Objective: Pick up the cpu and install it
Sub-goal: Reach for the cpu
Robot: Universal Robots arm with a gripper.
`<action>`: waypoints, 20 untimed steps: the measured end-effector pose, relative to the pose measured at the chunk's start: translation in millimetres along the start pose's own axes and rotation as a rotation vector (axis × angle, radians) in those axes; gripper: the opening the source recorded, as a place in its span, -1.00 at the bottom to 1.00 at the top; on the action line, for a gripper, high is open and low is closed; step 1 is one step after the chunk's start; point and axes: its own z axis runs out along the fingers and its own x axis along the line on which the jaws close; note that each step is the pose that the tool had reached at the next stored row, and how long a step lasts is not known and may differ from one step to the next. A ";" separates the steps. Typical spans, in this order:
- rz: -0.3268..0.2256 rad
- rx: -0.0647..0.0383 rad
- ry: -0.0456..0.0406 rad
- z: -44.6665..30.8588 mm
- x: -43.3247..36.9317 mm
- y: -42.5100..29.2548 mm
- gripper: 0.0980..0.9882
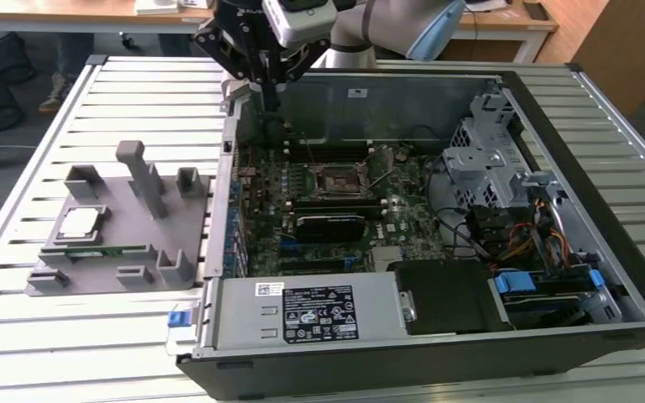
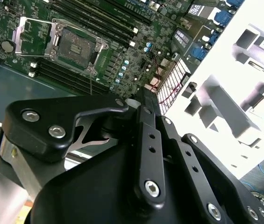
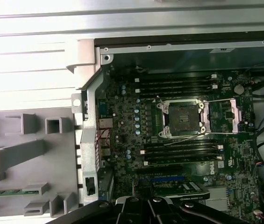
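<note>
The cpu (image 1: 80,222), a small square chip with a silver-white top, lies flat in a pocket of the grey fixture (image 1: 132,269) on the exterior view's left, beside the open computer case. My gripper (image 1: 269,106) hangs over the far left corner of the case, above the motherboard's edge, shut with nothing in it. It is well apart from the cpu. The black socket (image 1: 339,178) sits mid-board with its metal bracket swung open, as seen in both wrist views (image 3: 184,117) (image 2: 75,46). My gripper's black linkage (image 2: 150,154) crosses the second wrist view.
A green memory stick (image 1: 93,250) lies on the fixture just in front of the cpu. Upright grey posts (image 1: 144,176) rise from the fixture. The case's metal walls (image 1: 224,210), drive cage (image 1: 485,159), cables and power supply (image 1: 300,311) ring the board. The slatted table (image 1: 31,134) carries everything.
</note>
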 end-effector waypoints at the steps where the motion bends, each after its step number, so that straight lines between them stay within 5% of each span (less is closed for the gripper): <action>1: 0.000 0.000 0.0000 0.0 0.2 0.0 -0.98; 20: 0.000 0.000 0.0001 0.7 8.1 -0.6 -0.98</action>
